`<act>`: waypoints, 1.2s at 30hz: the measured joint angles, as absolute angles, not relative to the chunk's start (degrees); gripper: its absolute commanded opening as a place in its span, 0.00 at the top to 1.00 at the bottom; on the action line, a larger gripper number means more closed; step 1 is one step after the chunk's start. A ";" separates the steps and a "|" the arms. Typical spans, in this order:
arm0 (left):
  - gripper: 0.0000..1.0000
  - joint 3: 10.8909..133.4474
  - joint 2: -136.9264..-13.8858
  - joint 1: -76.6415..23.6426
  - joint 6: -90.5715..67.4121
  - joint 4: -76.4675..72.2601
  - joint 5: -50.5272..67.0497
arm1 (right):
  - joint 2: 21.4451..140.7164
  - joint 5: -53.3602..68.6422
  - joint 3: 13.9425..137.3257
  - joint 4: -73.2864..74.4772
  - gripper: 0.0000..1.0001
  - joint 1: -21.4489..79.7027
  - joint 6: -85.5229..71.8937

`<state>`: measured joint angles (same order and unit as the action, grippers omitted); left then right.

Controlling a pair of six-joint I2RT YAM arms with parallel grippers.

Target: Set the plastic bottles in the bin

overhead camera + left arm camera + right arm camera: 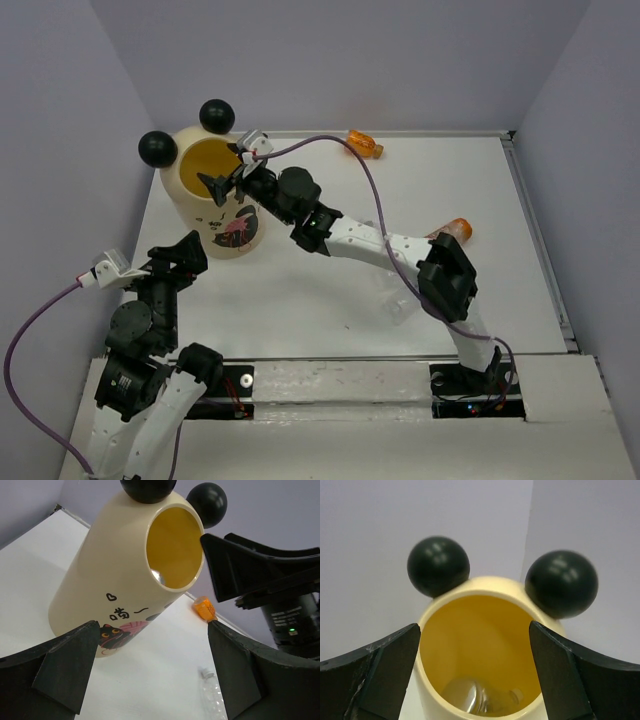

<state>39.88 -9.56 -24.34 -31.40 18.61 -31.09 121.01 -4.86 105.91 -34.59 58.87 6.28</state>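
The cream-yellow bin (200, 205) with two black ball ears stands at the back left. My right gripper (232, 170) hangs open and empty over its mouth. In the right wrist view the gripper (475, 675) looks into the bin (440, 610), where a clear crinkly bottle (485, 700) lies at the bottom. My left gripper (182, 250) is open and empty just in front of the bin; in its own view (152, 675) it faces the bin (105, 580). An orange bottle (365, 145) lies at the back edge, another (452, 228) at the right. A clear bottle (395, 298) lies under my right arm.
The left wrist view shows the clear bottle (212, 697) on the table, an orange bottle (204, 608) by the back wall, and my right gripper's fingers (240, 570) beside the bin's rim. Purple walls enclose the white table (300, 290) on three sides.
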 measured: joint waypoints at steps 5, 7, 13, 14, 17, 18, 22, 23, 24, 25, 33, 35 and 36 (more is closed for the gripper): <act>0.01 39.88 -9.56 -24.34 -31.38 18.61 -31.09 | 113.54 -4.80 101.10 -33.67 0.45 58.83 7.01; 0.01 39.88 -9.56 -24.34 -31.38 18.61 -31.09 | 109.97 -4.62 98.63 -31.81 0.57 58.04 7.18; 0.01 39.88 -9.56 -24.32 -30.94 18.35 -30.39 | 106.15 -2.68 103.24 -14.20 0.49 46.48 3.86; 0.01 39.88 -9.56 -24.32 -30.87 18.31 -30.24 | 106.39 -2.79 104.12 -11.03 0.40 43.68 3.16; 0.01 39.88 -9.58 -24.29 -30.50 18.22 -29.93 | 107.68 -2.26 105.27 -3.40 0.14 34.85 2.61; 0.01 39.88 -9.63 -24.29 -30.41 18.20 -29.87 | 109.10 -1.67 106.21 -0.43 0.08 31.51 2.90; 0.01 39.88 -10.46 -24.29 -30.00 17.80 -29.34 | 117.30 -0.93 112.79 8.16 0.02 23.31 7.86; 0.01 39.88 -10.83 -24.32 -29.89 17.69 -29.28 | 119.59 -0.95 114.34 9.30 0.01 22.33 9.52; 0.01 39.88 -11.49 -24.36 -29.78 17.47 -28.99 | 122.83 -1.41 116.88 11.49 0.00 21.41 12.25; 0.01 39.90 -12.10 -24.45 -29.58 17.37 -28.82 | 125.47 -1.76 118.61 12.78 0.00 20.99 14.61; 0.01 39.92 -15.90 -25.41 -27.59 15.31 -28.53 | 142.21 -2.33 133.12 18.57 0.00 20.64 25.80; 0.01 39.92 -16.05 -25.41 -27.03 14.74 -28.53 | 146.80 -3.01 138.02 18.98 0.00 20.64 27.86; 0.01 39.92 -16.05 -25.41 -26.74 14.39 -28.53 | 149.47 -3.38 141.14 18.92 0.00 20.60 29.06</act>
